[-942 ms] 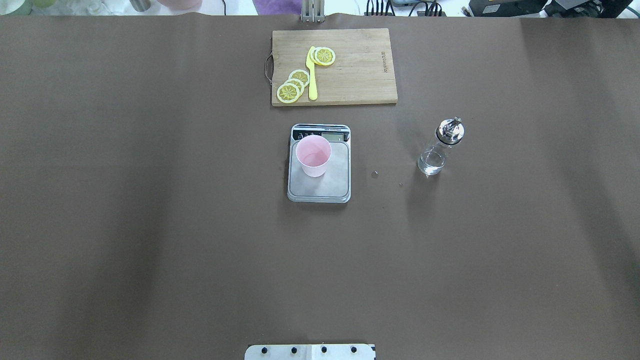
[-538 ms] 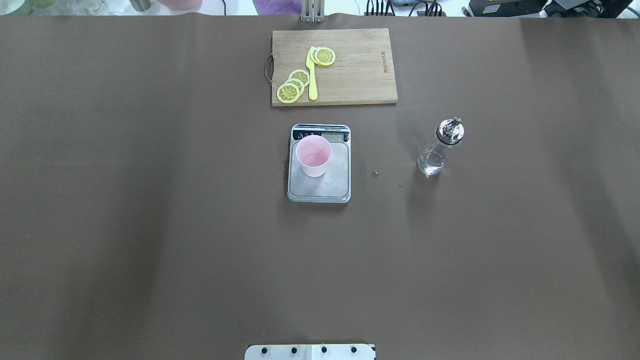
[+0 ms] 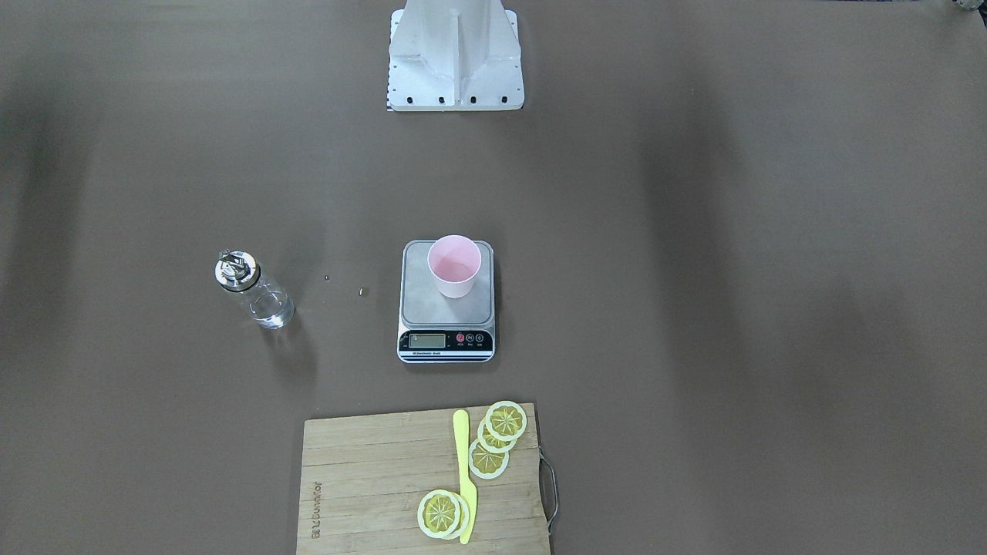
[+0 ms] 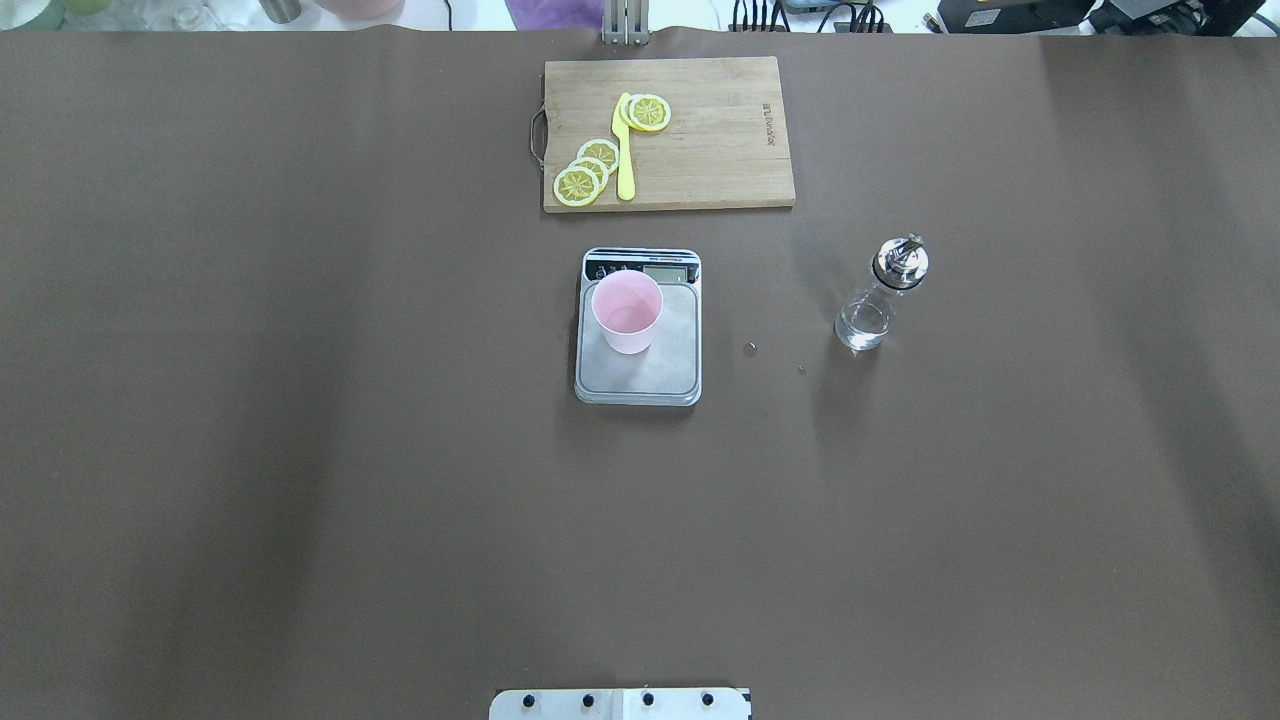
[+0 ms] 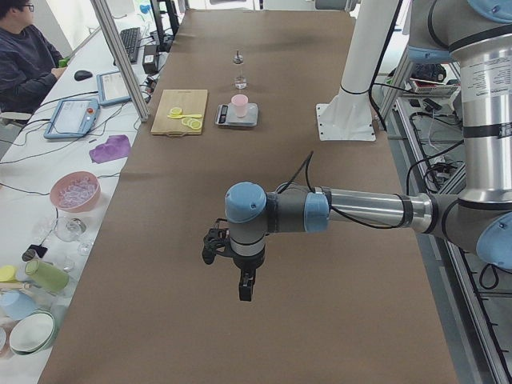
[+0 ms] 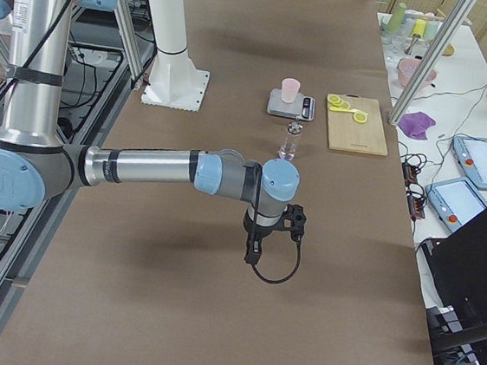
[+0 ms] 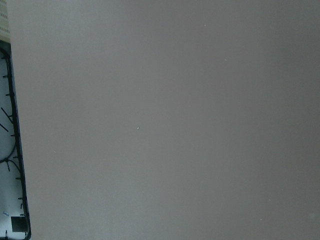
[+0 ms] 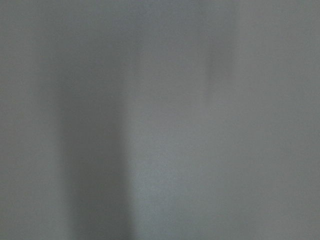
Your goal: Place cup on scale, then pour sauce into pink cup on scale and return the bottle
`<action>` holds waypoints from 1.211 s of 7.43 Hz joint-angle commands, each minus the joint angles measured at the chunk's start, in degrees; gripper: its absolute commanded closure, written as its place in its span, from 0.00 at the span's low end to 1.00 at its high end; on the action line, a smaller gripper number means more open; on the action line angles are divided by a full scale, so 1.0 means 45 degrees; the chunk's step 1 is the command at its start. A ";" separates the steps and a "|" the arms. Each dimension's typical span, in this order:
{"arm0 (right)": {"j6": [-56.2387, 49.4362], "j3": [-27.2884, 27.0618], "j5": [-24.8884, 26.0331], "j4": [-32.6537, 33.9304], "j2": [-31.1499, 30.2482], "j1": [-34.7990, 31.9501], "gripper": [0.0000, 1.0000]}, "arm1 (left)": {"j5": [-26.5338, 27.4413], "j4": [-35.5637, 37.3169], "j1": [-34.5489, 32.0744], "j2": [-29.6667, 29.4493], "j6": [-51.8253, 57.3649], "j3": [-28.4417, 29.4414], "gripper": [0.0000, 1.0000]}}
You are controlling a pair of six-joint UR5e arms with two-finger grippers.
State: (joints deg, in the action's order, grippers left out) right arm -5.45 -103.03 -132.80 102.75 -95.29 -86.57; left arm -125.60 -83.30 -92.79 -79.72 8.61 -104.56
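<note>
The pale pink cup (image 4: 627, 312) stands upright on the grey platform of the scale (image 4: 670, 362) at the table's middle; both also show in the front view, the cup (image 3: 454, 266) on the scale (image 3: 424, 307). The clear glass bottle (image 4: 880, 295) with a silver pourer cap stands upright on the table to the scale's right, apart from it. A little clear sauce shows at its bottom. My left gripper (image 5: 246, 288) and my right gripper (image 6: 252, 253) hang over bare table far from these things. They show only in the side views, so I cannot tell whether they are open or shut.
A wooden cutting board (image 4: 720, 130) with lemon slices (image 4: 590, 165) and a yellow knife (image 4: 625, 150) lies beyond the scale. Two small specks (image 4: 751, 347) lie between scale and bottle. The robot's base plate (image 4: 620, 703) is at the near edge.
</note>
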 commanded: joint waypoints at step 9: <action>0.0000 -0.0014 0.0020 0.0000 0.0003 0.0000 0.00 | 0.0000 -0.0043 0.0015 -0.0098 0.0021 0.0444 0.02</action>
